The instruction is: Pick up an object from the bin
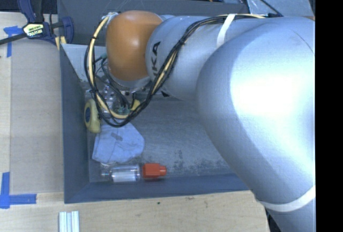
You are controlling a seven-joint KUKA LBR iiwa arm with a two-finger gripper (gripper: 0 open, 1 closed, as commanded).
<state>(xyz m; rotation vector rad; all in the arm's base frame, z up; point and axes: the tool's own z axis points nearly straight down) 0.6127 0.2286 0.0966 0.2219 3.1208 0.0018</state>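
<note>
Near the pale blue cloth [119, 145], the hand [114, 99] is hovering beside a yellow thing [90, 116]; open or closed, I cannot tell.

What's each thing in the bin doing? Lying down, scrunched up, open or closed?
Clear bottle, lying on its side, red cap on.
Pale blue cloth, crumpled, right behind the bottle.
Yellow thing, by the left wall, partly behind the arm's cables.

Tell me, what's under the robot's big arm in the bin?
Beside the arm lie a yellow thing, a crumpled pale blue cloth and a clear bottle with a red cap. Whatever lies straight under it is covered.
</note>
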